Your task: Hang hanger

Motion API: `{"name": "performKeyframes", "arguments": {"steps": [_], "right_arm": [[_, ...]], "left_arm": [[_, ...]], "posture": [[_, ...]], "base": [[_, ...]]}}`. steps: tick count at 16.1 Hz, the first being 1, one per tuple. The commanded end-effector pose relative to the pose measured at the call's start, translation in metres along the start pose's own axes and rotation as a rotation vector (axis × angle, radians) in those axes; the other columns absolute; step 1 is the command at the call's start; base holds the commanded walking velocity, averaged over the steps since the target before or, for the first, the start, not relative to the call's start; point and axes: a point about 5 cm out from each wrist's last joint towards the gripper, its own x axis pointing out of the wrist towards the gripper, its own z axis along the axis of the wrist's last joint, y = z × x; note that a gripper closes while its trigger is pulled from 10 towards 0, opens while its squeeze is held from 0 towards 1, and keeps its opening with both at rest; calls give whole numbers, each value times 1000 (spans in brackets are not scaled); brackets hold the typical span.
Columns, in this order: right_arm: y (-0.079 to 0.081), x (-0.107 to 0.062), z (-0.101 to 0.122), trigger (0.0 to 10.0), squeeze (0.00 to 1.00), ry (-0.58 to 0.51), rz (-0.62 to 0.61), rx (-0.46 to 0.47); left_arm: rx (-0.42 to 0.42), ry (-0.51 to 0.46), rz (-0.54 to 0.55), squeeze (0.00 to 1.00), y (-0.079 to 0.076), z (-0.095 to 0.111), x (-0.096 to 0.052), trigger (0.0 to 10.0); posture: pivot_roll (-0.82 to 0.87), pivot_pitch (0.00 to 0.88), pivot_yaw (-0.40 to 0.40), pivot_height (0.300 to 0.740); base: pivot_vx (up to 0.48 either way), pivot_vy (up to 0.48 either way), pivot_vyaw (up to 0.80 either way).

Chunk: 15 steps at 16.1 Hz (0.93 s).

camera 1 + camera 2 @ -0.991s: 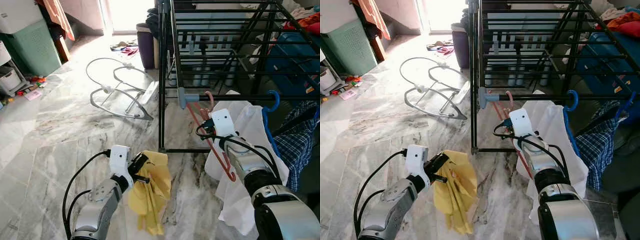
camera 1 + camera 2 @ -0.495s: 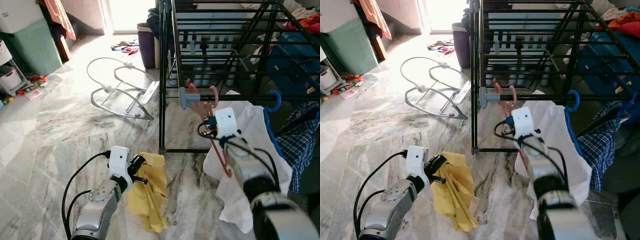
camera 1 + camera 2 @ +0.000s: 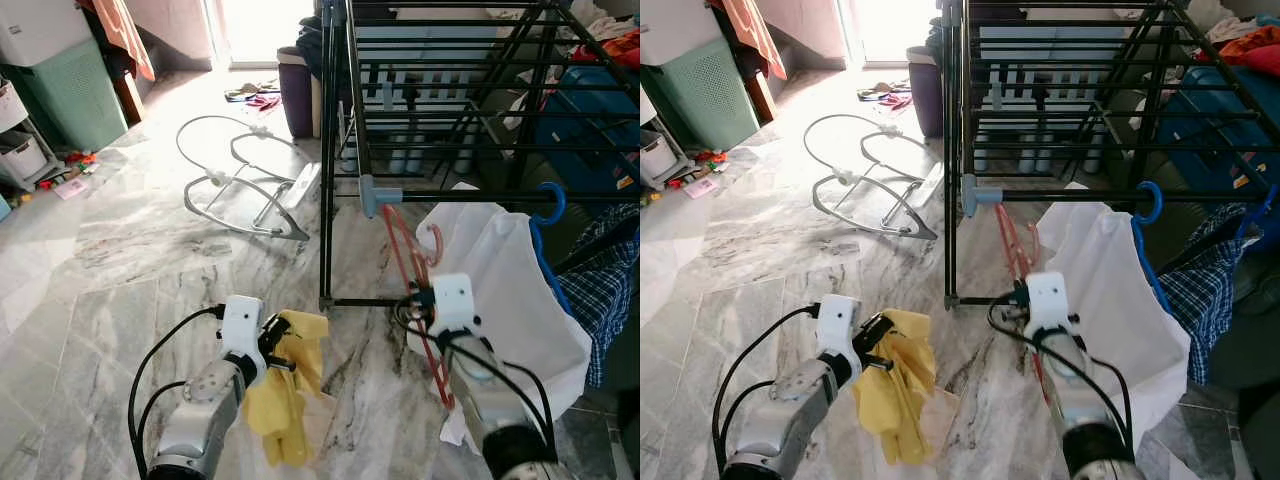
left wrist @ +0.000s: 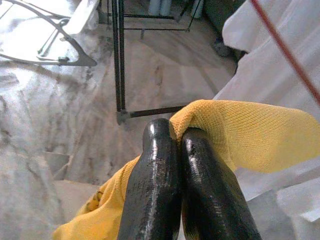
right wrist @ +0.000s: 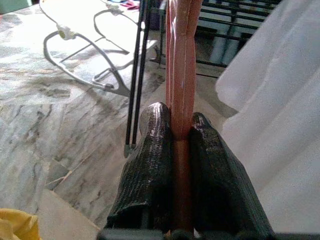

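Hanger: red hanger [image 3: 420, 290] pinched between the right gripper [image 5: 181, 125] fingers, its hook just below the rail's grey end cap [image 3: 367, 194] and beside the white cloth [image 3: 500, 300], not on the rail. Half a second ago the hook stood higher, up at the rail.
Right gripper: lower and nearer the floor than before (arm pulled back).
Left gripper: left gripper [image 4: 175, 137] clamped on yellow cloth [image 3: 285, 400], which dangles over the marble floor [image 3: 100, 280], much as earlier.
Rack: black drying rack [image 3: 450, 100], blue hanger [image 3: 545, 215] hooked on its rail.
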Motion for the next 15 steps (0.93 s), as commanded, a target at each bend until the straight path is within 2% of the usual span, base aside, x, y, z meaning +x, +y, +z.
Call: {"name": "performKeyframes", "arguments": {"steps": [1,4,15], "right_arm": [[2,0,8,10000,0,-50,-3,-2],[12,-7,-4,10000,0,-14,28,-5],[17,-2,0,10000,0,-5,69,-2]], "left_arm": [[34,-28,2,0,-1,5,1,10000],[46,-19,22,0,0,2,3,10000],[58,-18,44,0,0,-1,5,10000]], "posture": [[-124,0,8,740],[-121,0,3,740],[-113,0,-7,740]], "base": [[0,0,0],[0,0,0],[-286,0,0]]}}
